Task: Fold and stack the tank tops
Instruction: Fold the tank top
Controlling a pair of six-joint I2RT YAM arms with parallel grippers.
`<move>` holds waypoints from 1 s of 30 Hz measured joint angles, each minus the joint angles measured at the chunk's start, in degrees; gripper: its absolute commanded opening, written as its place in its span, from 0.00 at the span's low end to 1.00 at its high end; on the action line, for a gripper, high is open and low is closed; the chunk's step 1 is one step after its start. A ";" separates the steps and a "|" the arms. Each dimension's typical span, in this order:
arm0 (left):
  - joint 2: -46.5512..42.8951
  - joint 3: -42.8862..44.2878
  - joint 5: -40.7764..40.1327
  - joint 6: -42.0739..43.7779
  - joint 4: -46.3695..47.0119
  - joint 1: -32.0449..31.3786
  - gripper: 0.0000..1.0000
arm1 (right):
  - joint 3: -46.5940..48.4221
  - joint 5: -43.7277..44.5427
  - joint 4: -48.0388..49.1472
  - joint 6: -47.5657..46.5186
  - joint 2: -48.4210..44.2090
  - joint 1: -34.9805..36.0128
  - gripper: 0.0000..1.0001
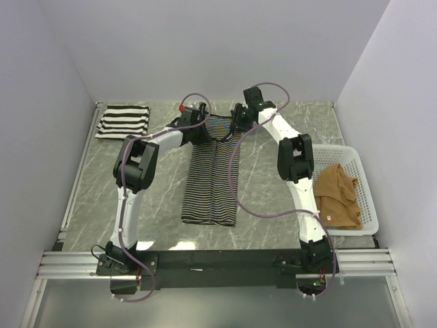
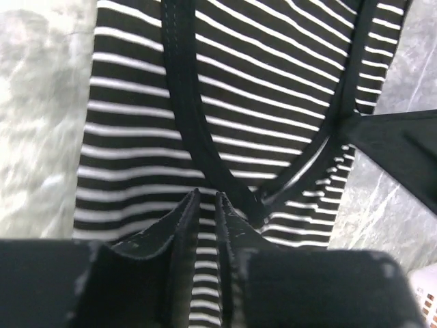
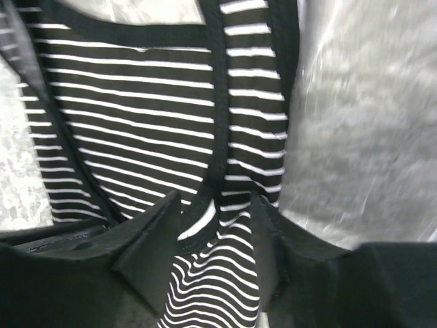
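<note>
Layout: thin-striped tank top (image 1: 210,184) lies mid-frame, long axis running top to bottom. Both arms sit at its upper end. The left gripper (image 2: 206,201) is nearly closed, pinching fabric. The right gripper (image 3: 212,205) is spread around a strap, grip unclear. I'd guess the fold comes down-frame.

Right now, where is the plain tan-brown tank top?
Top view: the tan-brown tank top lies in the white lattice basket on the right of the table.

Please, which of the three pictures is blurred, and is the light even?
Top external view: even light, soft shadows, everything sharp. Left wrist view: the thin-striped tank top is sharp, only the nearest bottom part soft. Right wrist view: the table at right is smeared by blur.
</note>
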 measured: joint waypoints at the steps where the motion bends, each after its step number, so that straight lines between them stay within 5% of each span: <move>1: 0.72 0.46 0.85 0.00 0.44 0.20 0.29 | 0.00 -0.81 0.68 -0.44 0.00 -0.22 0.55; 6: 1.44 3.74 4.83 0.57 1.97 0.50 0.36 | -1.64 -2.40 3.45 -1.79 -1.38 -0.96 0.60; 10: -2.75 0.44 5.60 1.33 4.24 0.50 0.41 | -16.41 -1.14 6.40 -1.16 -13.27 -0.79 0.61; 17: -31.74 -22.49 1.97 -0.13 6.03 0.15 0.27 | -48.87 6.36 13.73 1.73 -47.12 2.97 0.52; 21: -49.18 -34.99 -3.65 -1.27 6.51 -5.31 0.22 | -67.69 9.62 18.23 4.59 -62.29 9.84 0.50; 26: -62.25 -50.07 -12.35 -5.18 3.28 -19.54 0.37 | -85.90 12.61 21.00 9.73 -69.35 21.49 0.52; 30: -75.28 -66.03 -18.08 -11.23 -0.68 -25.09 0.43 | -96.26 14.21 22.18 15.02 -72.85 26.18 0.52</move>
